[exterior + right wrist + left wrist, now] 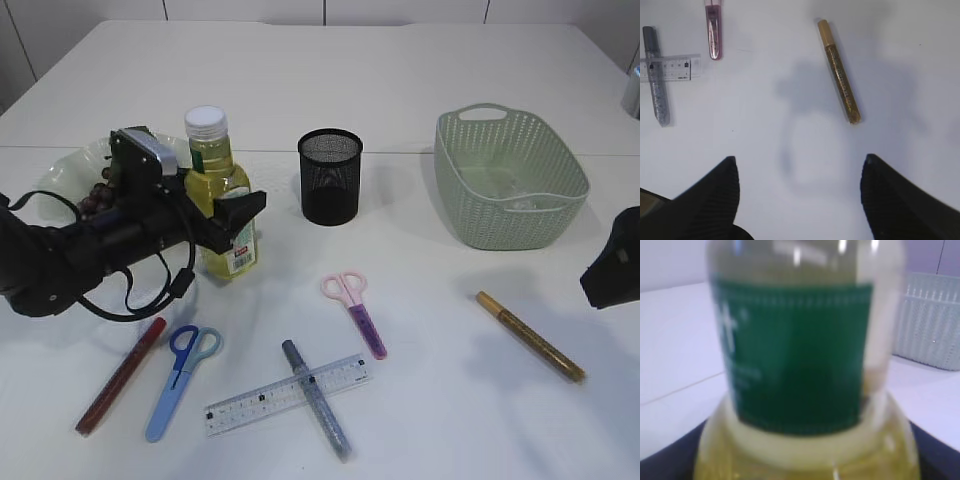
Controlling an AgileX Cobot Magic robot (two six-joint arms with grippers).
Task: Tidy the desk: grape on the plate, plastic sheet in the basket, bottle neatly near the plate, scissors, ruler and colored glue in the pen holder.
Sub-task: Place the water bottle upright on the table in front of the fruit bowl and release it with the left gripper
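Observation:
The bottle [222, 195] of yellow liquid stands upright beside the plate [60, 175], which holds dark grapes [97, 198]. My left gripper [235, 200] reaches around the bottle [800, 365] with a finger on each side; whether the fingers touch it does not show. My right gripper [798, 162] hangs open over bare table, at the right edge [612, 262], near a gold glue pen [839, 71]. Pink scissors [355, 308], blue scissors [183, 378], the ruler [287, 394], a silver glue pen [315, 398] and a red one [122, 375] lie on the front of the table.
The black mesh pen holder [330, 176] stands at mid-table, right of the bottle. The green basket [510, 180] sits at the back right with something clear on its bottom. The silver pen lies across the ruler.

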